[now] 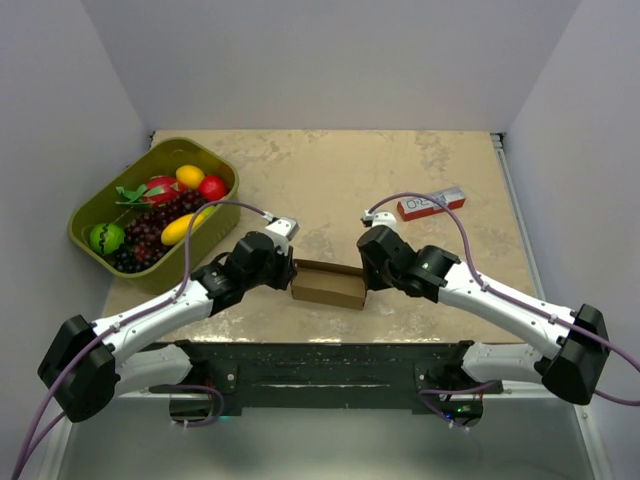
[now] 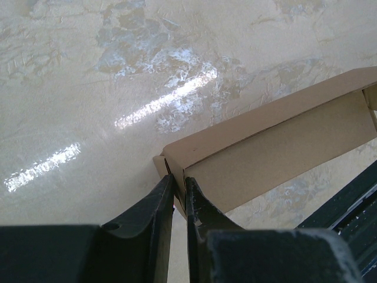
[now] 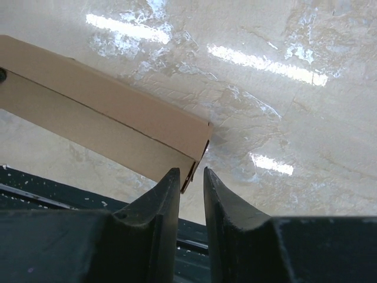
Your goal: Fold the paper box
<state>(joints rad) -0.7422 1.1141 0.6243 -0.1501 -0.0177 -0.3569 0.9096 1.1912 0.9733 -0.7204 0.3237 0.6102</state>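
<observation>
Cardboard is what both arms are busy with: the plain brown cardboard box (image 1: pixel 328 285) lies long and low on the mottled beige counter (image 1: pixel 350 170), close to its near edge and squarely between the arms. The left gripper (image 1: pixel 290 272) is clenched on the thin flap at the box's left end, and in its wrist view the fingertips (image 2: pixel 168 194) sit almost together with the card pinched between them. The right gripper (image 1: pixel 366 272) stands at the opposite end with its jaws narrowed to a small gap around the end corner. From its wrist view I cannot tell whether it is actually pressing the card. To my eye the step is closing the ends, and it looks best done one end at a time. One side should hold the body steady while the other turns its flap along the crease, with slow wrist motion so the thin card bends at the score and not beside it. Pulling outward from both ends could slide or skew the box toward the counter's near edge.
</observation>
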